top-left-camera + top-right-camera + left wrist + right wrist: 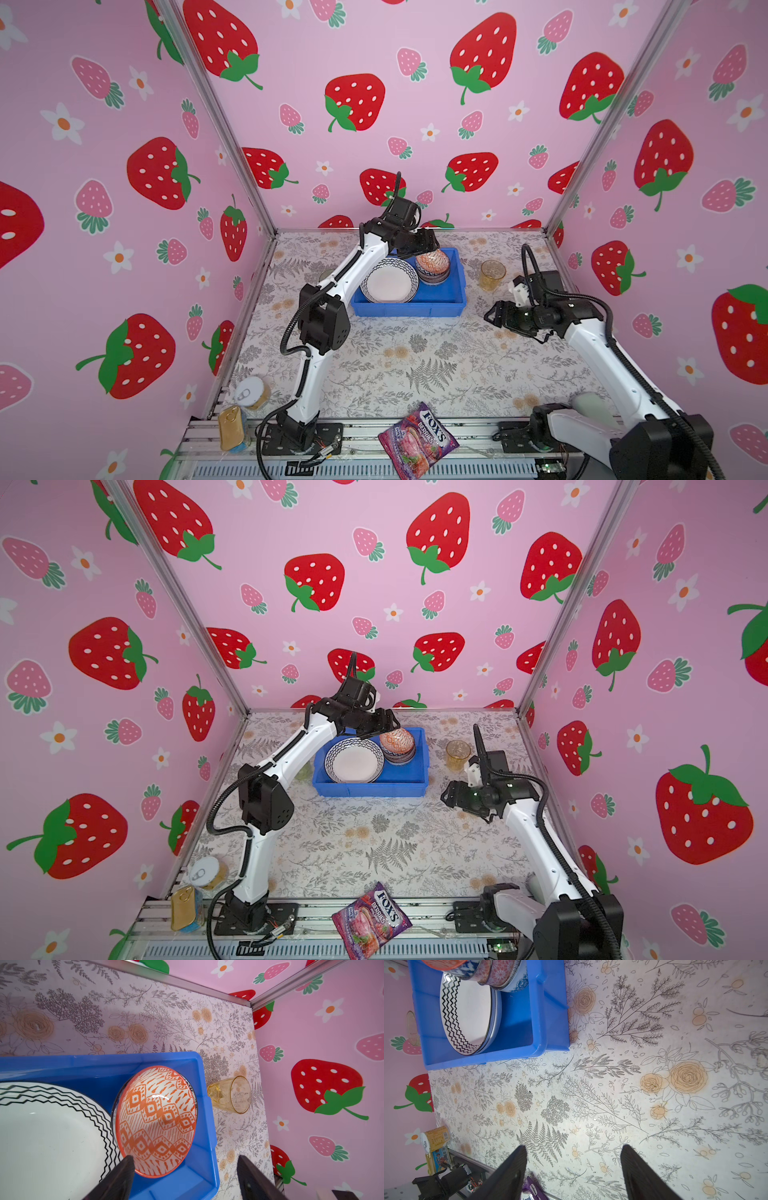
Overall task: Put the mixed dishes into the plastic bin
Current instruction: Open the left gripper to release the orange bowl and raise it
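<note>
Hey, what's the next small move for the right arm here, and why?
Probably swing the right gripper toward the amber glass. That glass stands upright on the table just outside the blue bin, on the right arm's side, and the gripper is open and empty, hovering nearby. The plate and stacked bowls sit in the bin.

The plastic bin (409,309) was set at the rear middle of the table (415,365). Within it, a plate (388,284) was laid at the left and a stack of bowls (432,266) in the rear right corner, just beside the plate. A tumbler (492,275) was stood right of the bin, a second tumbler (412,1028) left of it. A candy bag (417,440) was placed at the front edge, and two cans (252,392) at the front left corner.
</note>
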